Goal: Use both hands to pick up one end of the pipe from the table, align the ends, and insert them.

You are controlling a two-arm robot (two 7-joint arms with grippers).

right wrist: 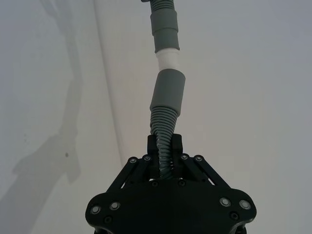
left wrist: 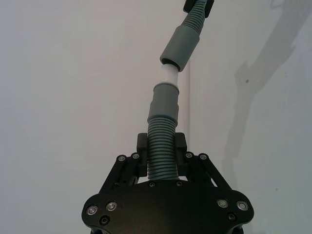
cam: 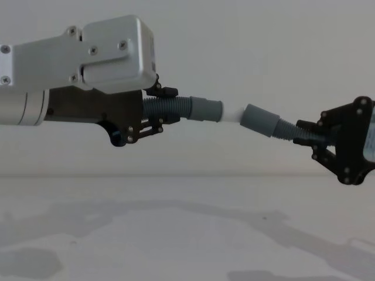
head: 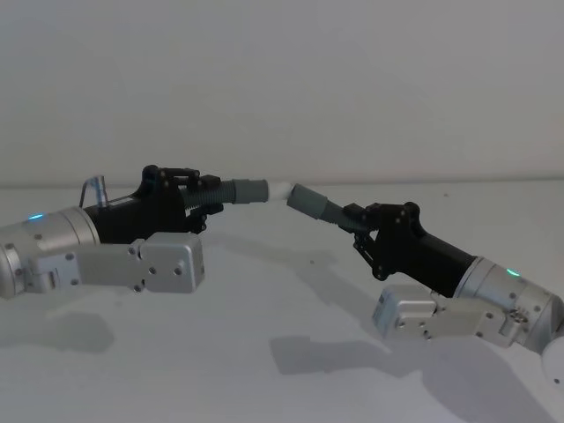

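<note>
Both pipe pieces hang in the air above the white table. My left gripper is shut on the corrugated hose of one piece. This piece has a grey cuff that ends in a white tip. My right gripper is shut on the other hose, which carries a plain grey cuff. The white tip meets the mouth of the plain cuff at a slight angle. How deep it sits I cannot tell.
Shadows of both arms fall on the table under them. A pale wall stands behind the table's far edge. A small metal part sticks up behind my left arm.
</note>
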